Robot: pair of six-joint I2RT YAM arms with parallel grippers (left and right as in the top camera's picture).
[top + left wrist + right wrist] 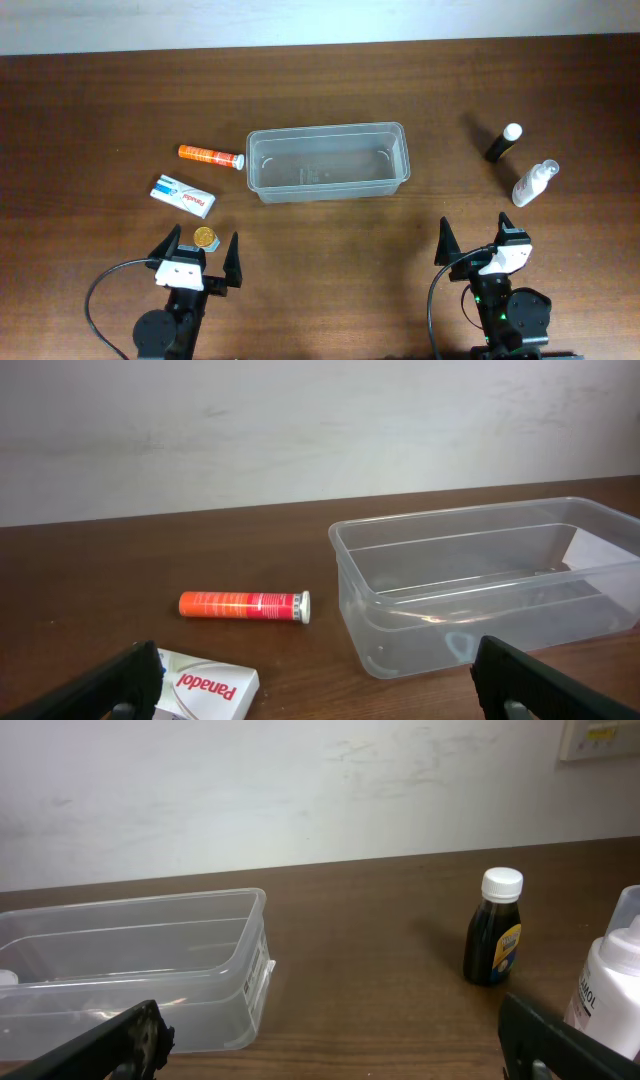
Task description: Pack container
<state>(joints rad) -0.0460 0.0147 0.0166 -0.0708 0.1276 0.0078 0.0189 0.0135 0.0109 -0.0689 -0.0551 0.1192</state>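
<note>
The clear plastic container (pixel 327 161) stands empty at the table's middle; it also shows in the left wrist view (pixel 480 580) and the right wrist view (pixel 140 965). An orange tube (pixel 210 155) (pixel 245 605) and a white Panadol box (pixel 183 195) (pixel 205 685) lie left of it. A small gold round item (pixel 205 237) lies just ahead of my left gripper (pixel 198 258) (pixel 320 690), which is open and empty. A dark bottle with a white cap (pixel 503 142) (pixel 493 928) and a white spray bottle (pixel 534 182) (pixel 610 985) are on the right. My right gripper (pixel 474 243) (pixel 330 1050) is open and empty.
A white wall (pixel 300 420) runs behind the table's far edge. Brown wooden table (pixel 330 260) lies bare between the two grippers and in front of the container.
</note>
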